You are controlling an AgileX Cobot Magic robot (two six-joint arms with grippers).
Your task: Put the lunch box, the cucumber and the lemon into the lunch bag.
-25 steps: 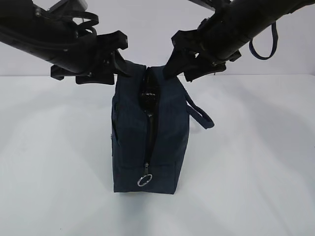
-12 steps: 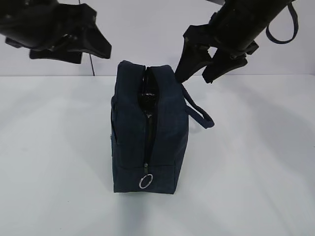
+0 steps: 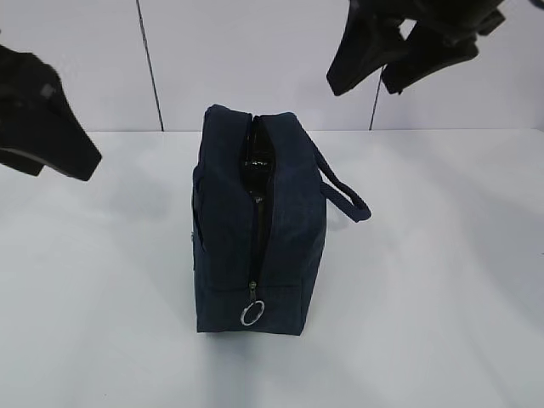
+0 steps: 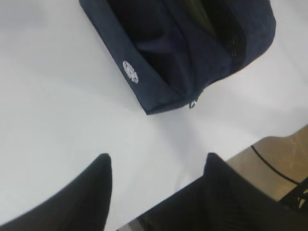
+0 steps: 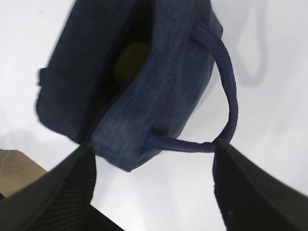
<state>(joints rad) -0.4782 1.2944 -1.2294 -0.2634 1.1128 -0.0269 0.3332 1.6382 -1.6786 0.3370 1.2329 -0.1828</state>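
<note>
The dark navy lunch bag (image 3: 255, 229) stands on the white table, its black zipper open along the top, the silver ring pull (image 3: 252, 313) low on the near end. In the right wrist view the lemon (image 5: 129, 60) shows as a yellow shape inside the bag's (image 5: 144, 82) opening. The lunch box and the cucumber are hidden. My left gripper (image 4: 156, 161) is open and empty, off to the bag's (image 4: 192, 53) left. My right gripper (image 5: 153, 147) is open and empty, high above the bag's right side; it shows at the top of the exterior view (image 3: 374, 76).
A navy loop handle (image 3: 344, 194) hangs off the bag's right side; it also shows in the right wrist view (image 5: 226, 96). The table's edge and a cable (image 4: 269, 163) show at the lower right of the left wrist view.
Both grippers have drawn away from the bag's top: the left one out to the left and up, the right one up and to the right. The bag stays put.
</note>
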